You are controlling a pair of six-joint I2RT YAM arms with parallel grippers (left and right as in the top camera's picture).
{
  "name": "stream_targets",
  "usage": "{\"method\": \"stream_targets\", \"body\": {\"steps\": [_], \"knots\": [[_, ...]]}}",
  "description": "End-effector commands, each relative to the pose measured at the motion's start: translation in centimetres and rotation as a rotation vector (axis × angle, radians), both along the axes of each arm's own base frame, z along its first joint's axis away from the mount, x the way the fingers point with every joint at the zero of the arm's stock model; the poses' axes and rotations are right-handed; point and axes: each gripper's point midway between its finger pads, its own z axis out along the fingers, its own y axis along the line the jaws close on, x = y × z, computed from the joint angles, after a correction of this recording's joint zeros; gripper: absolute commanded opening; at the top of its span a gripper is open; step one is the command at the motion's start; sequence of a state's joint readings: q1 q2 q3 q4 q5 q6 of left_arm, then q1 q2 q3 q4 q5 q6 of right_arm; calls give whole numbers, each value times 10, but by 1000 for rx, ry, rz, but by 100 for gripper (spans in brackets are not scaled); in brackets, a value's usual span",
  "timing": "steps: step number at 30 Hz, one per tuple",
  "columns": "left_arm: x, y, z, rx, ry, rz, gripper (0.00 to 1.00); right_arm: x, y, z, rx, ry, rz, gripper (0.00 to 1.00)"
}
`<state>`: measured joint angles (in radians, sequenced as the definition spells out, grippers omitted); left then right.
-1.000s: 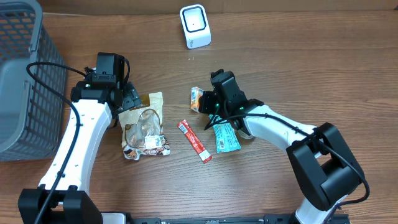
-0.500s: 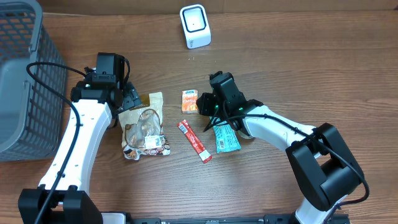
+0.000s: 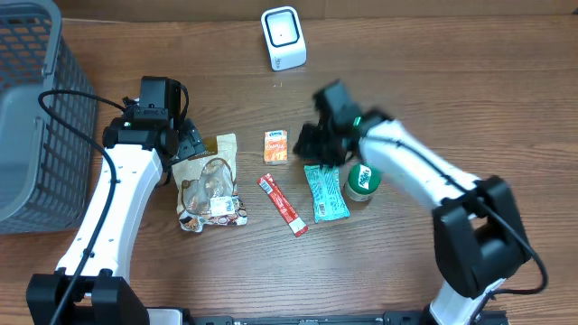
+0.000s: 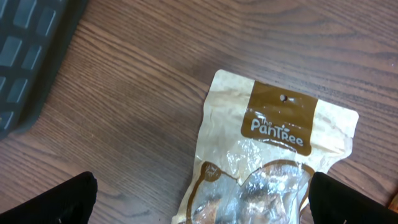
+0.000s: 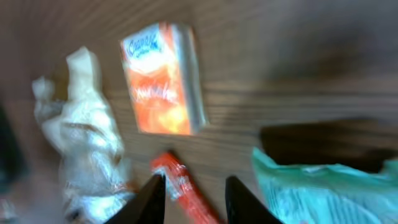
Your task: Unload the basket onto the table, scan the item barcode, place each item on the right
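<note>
Since a second ago your right gripper (image 5: pixel 196 182) has begun to open and swung up and to the right; it shows only as a blur overhead. The box, then at its fingers, now lies flat on the table (image 3: pixel 470 81), printed orange face up, apart from the gripper. The right jaws stand parted with nothing between them. The arm's move has bared a green cup (image 3: pixel 363 181) that it covered before. You have the box well short of the scanner (image 3: pixel 284 38), with only tabletop between them. Around the box: bag (image 3: pixel 209 185) near on its left; red stick (image 3: pixel 284 205) just below; teal wrapper (image 3: pixel 326 191) lower right, beside the cup. Your left gripper (image 4: pixel 202 180) has not shifted: it hangs over the bag's top edge, jaws wide, holding nothing. Basket (image 3: pixel 27 108) at far left, well apart from the items.
</note>
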<state>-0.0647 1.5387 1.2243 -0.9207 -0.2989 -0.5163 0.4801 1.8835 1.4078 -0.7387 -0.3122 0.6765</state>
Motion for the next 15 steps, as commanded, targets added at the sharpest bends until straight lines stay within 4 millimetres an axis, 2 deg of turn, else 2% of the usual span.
{"method": "stream_targets", "body": {"steps": [1,4,7,11,15], "knots": [[3,-1,12,-4,-33,-9,99,26,-1,58,31,-102,19,38],[3,-1,12,-4,-33,-9,100,31,-8,64,-14,-129,17,49],[3,-1,12,-4,-33,-9,100,30,-8,54,-34,-118,33,49],[3,-1,12,-4,-33,-10,100,30,0,28,-65,-93,94,49],[3,-1,12,-4,-33,-9,100,28,18,-4,-82,-71,147,49]]}}
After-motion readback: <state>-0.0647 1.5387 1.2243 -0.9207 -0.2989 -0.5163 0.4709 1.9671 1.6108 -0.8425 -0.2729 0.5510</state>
